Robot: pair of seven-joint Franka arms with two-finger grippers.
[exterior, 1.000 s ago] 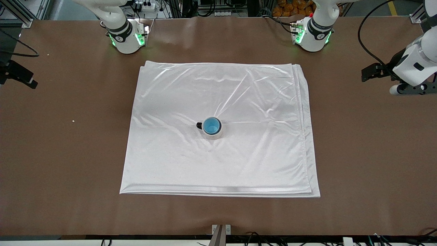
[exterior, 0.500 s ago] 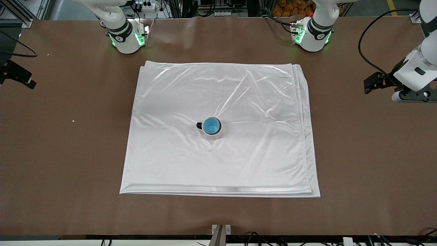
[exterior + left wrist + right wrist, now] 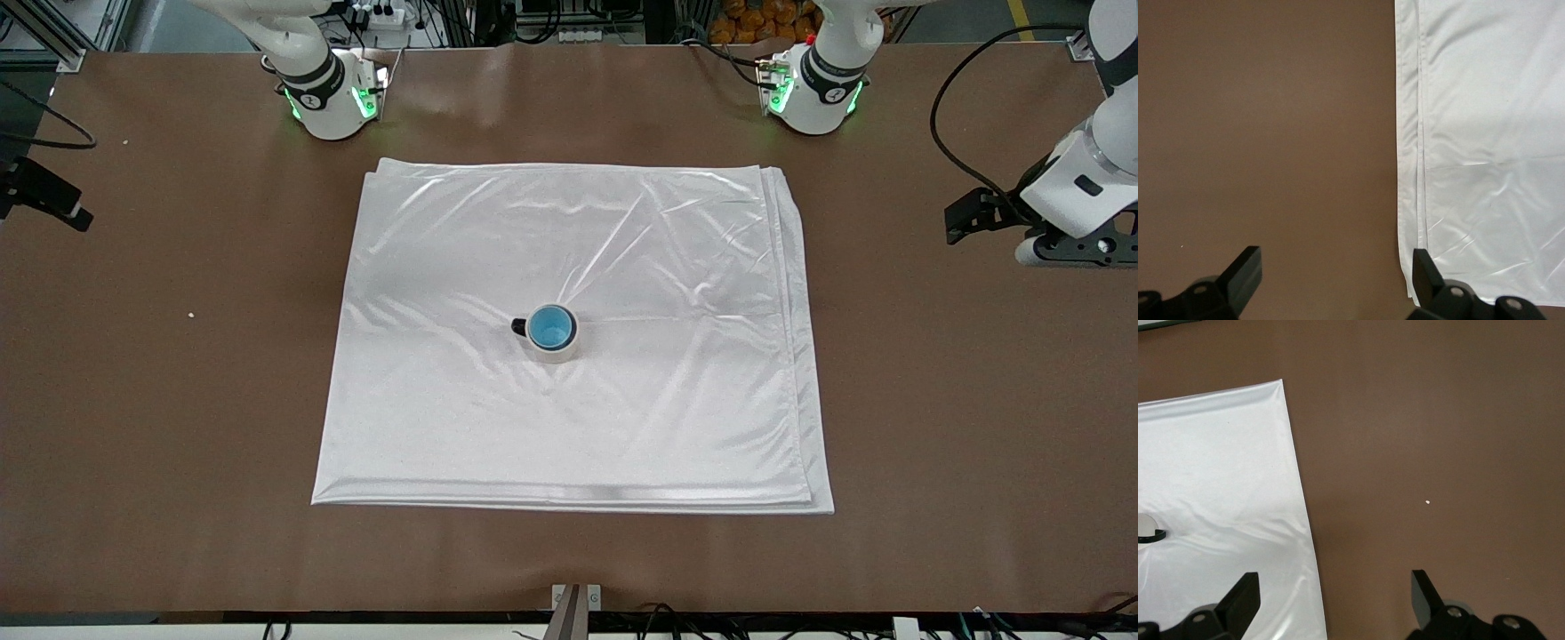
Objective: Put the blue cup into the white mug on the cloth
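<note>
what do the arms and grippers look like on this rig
Both arms are glossy white with black joint bands and green lights at the bases. The left arm's wrist carries a looping black cable. The left gripper and right gripper have matte black fingers.

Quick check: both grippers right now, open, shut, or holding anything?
Left gripper: open, empty, over bare table beside the cloth.
Right gripper: open, empty, high over the table's side, away from the cloth.

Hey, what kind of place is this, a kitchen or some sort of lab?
Most likely a robotics lab, not a kitchen: two arm bases bolted along a brown table, cables and power strips at its edge, and a staged setup of a blue cup nested in a white mug on a cloth.
</note>
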